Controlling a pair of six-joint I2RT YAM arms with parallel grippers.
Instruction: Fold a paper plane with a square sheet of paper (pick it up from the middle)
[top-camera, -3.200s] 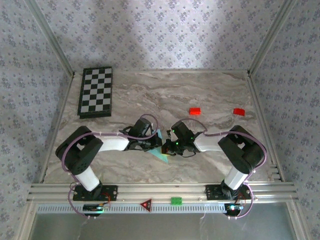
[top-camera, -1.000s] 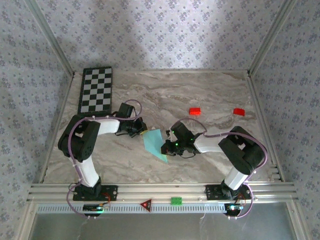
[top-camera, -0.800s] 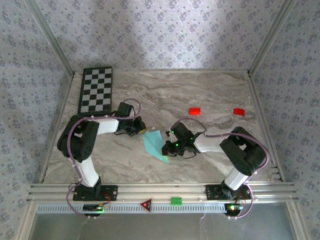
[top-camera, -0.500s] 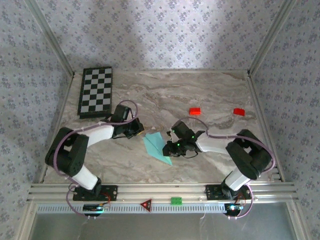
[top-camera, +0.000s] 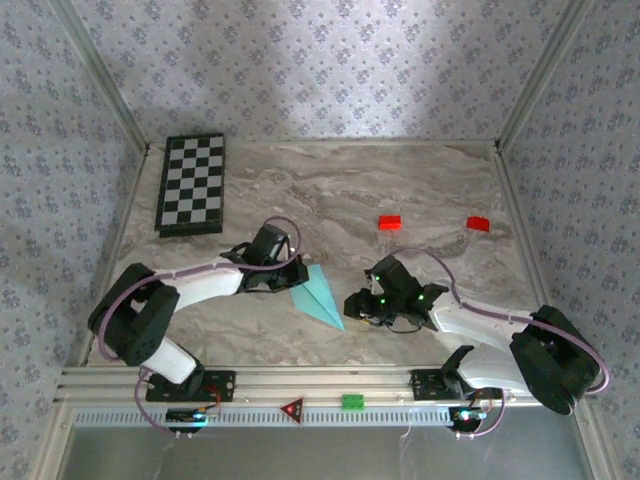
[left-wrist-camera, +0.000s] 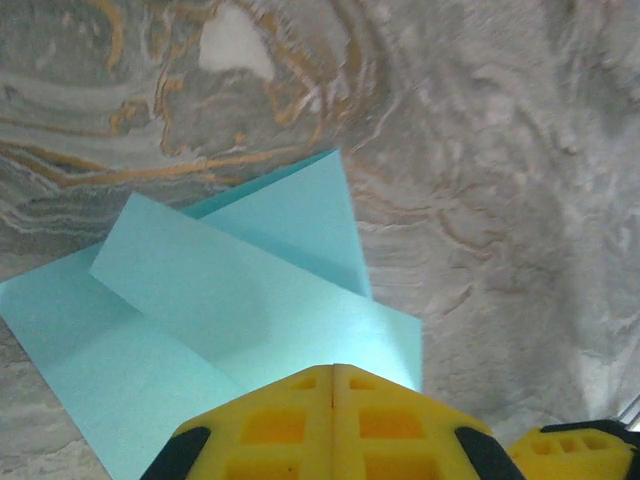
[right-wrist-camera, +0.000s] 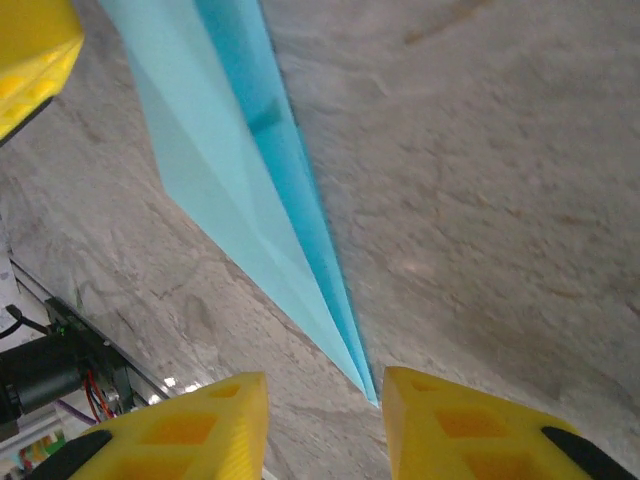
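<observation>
The paper plane (top-camera: 320, 294) lies flat on the marble table as a narrow light cyan dart, its point toward the near right. My left gripper (top-camera: 295, 279) is shut, its yellow fingertips pressed together over the plane's wide rear end (left-wrist-camera: 250, 300); no paper shows between them. My right gripper (right-wrist-camera: 325, 400) is open just off the dart's nose (right-wrist-camera: 300, 270), the sharp tip lying between its two yellow fingers (right-wrist-camera: 470, 420) without touching them. In the top view the right gripper (top-camera: 357, 305) sits a little right of the point.
A folded chessboard (top-camera: 192, 184) lies at the far left. Two small red blocks (top-camera: 389, 222) (top-camera: 478, 223) sit behind the right arm. A green block (top-camera: 352, 402) and a red triangle (top-camera: 292, 408) rest on the front rail. Walls enclose the table.
The right gripper has opened, let go of the paper and drawn back toward the near right. The left gripper has moved right onto the plane's rear end. The plane now lies flat.
</observation>
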